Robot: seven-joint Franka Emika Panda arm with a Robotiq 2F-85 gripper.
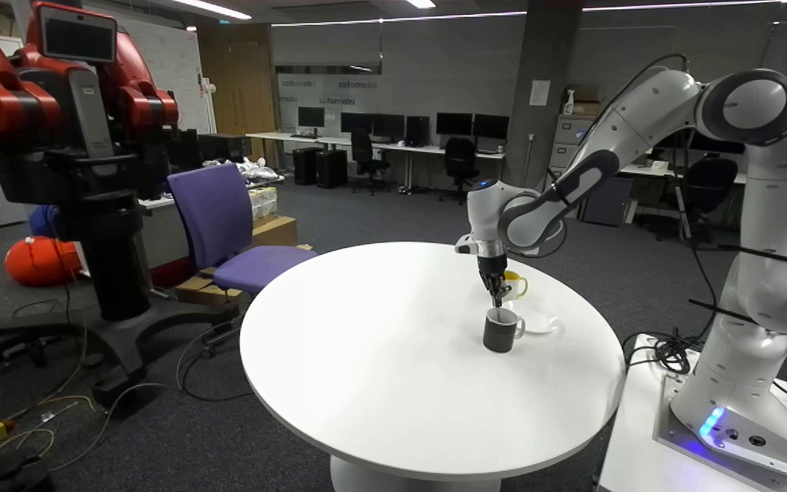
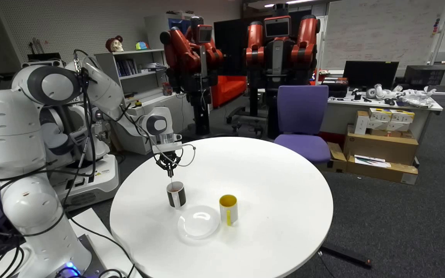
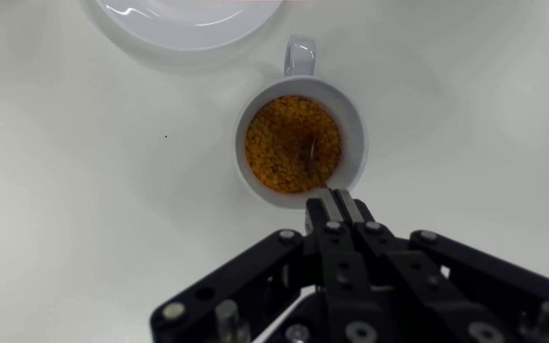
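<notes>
My gripper [image 3: 336, 191] is shut on a thin spoon-like utensil [image 3: 320, 178], whose lower end dips into orange grains [image 3: 274, 147] in a mug. The fingertips [image 1: 498, 301] are just above that mug, which is dark outside and white inside [image 1: 498, 335]. It stands upright with its white handle beside a white plate. The utensil also shows as a thin line below the fingers in an exterior view [image 2: 172, 181]. The white plate [image 2: 198, 223] lies flat. A white mug with yellow inside and handle [image 2: 224, 206] stands past the plate; the gripper partly hides it in an exterior view [image 1: 514, 284].
The things stand on a round white table [image 1: 366, 342]. The arm's base [image 1: 742, 410] is on a white stand against the table. A purple chair [image 2: 303, 116] stands at the table's edge. A red robot [image 1: 45, 102] and cardboard boxes [image 2: 381, 148] are beyond it.
</notes>
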